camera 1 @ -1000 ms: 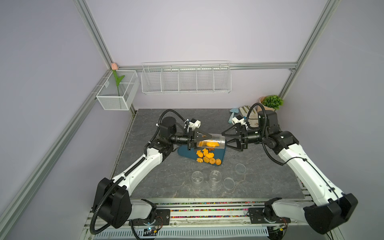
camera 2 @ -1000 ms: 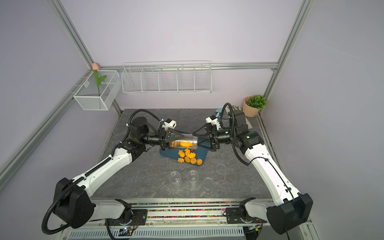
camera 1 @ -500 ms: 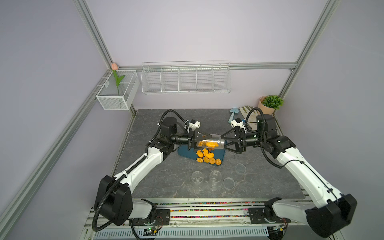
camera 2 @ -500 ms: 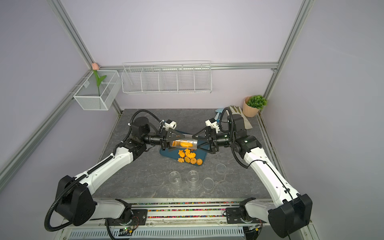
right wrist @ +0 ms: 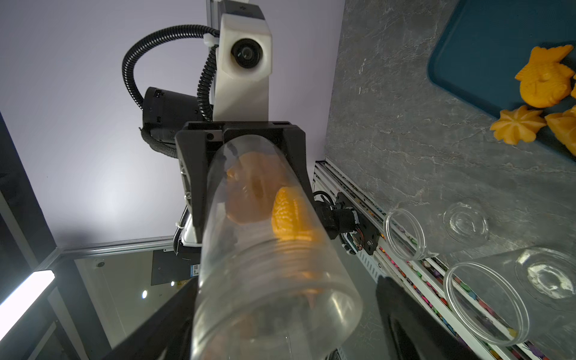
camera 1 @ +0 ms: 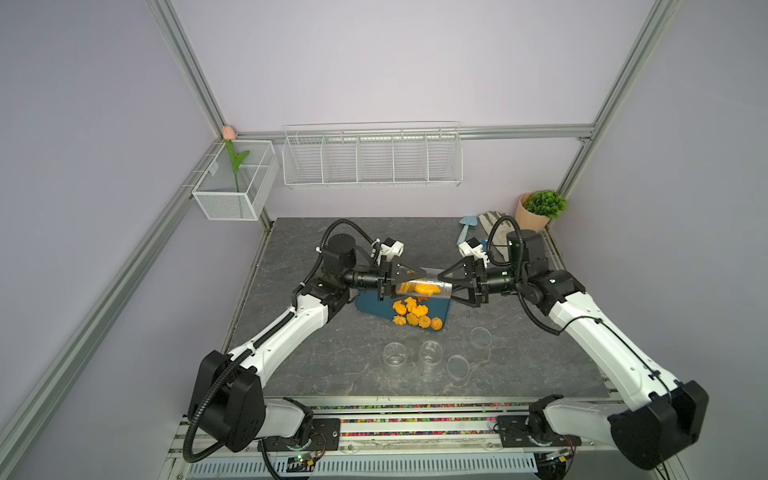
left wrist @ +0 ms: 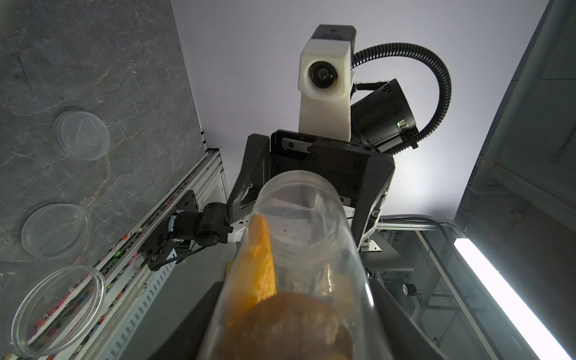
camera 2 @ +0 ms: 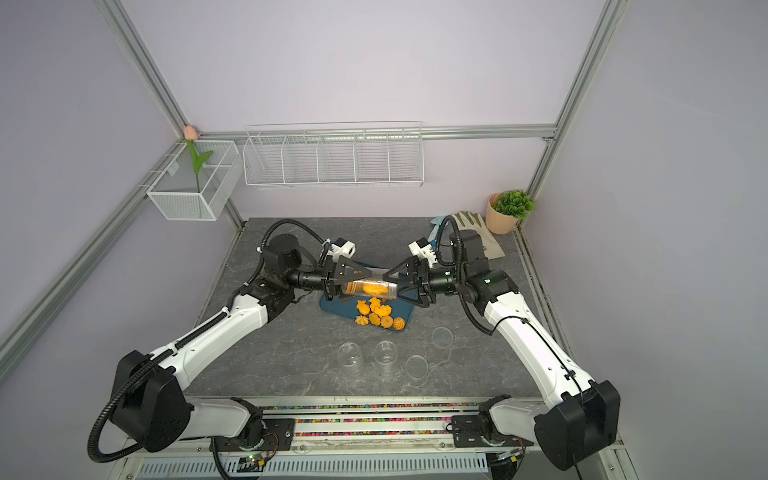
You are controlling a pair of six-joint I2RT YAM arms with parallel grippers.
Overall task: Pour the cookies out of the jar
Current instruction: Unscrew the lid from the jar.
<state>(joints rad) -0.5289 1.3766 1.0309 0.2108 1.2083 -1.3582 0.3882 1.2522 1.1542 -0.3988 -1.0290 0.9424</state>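
A clear jar (camera 1: 424, 289) (camera 2: 370, 289) lies level in the air above a dark blue tray (camera 1: 374, 305). My left gripper (camera 1: 409, 284) (camera 2: 355, 286) (left wrist: 296, 336) is shut on the jar's base end. My right gripper (camera 1: 446, 287) (camera 2: 392, 287) (right wrist: 280, 336) stands open with its fingers either side of the jar's lidded end (right wrist: 265, 280); one finger clearly stands apart from it. Orange cookies (camera 1: 419, 287) (right wrist: 283, 215) and a brown one (left wrist: 290, 324) remain inside. Several orange cookies (camera 1: 415, 313) (right wrist: 542, 81) lie on the tray.
Two clear cups (camera 1: 395, 357) (camera 1: 430, 357) and two clear lids (camera 1: 457, 368) (camera 1: 481, 337) sit near the table's front edge. A potted plant (camera 1: 536, 212), gloves and a blue spatula (camera 1: 467, 226) are at the back right. Wire baskets (camera 1: 372, 160) hang on the back wall.
My right gripper has moved down a little at the jar's lidded end, and its fingers straddle it. The left gripper and the jar have stayed in place.
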